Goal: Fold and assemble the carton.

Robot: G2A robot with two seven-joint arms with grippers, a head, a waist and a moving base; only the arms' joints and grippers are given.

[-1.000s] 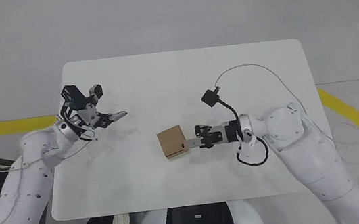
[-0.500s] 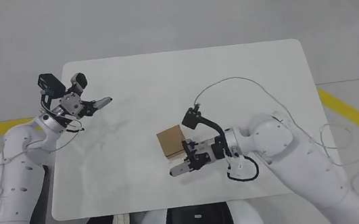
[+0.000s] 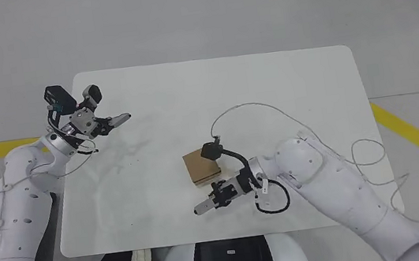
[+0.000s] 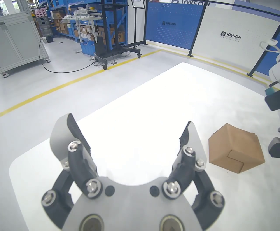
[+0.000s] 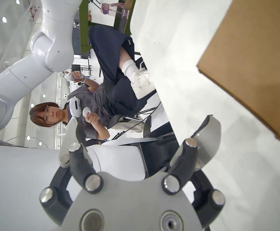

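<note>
sitting closed on the white table (image 3: pixel 298 79), the brown carton (image 3: pixel 199 166) has the right gripper (image 3: pixel 201 209) just on its near side, jaws apart; the left gripper (image 4: pixel 129 129) hovers, jaws wide, far left.

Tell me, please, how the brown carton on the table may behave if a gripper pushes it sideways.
The carton likely slides, not rolls: it rests on a flat face on the smooth table. It looks like thin cardboard, so probably light, and a hard squeeze may dent it. Its tucked flap could spring open if pushed there.
</note>
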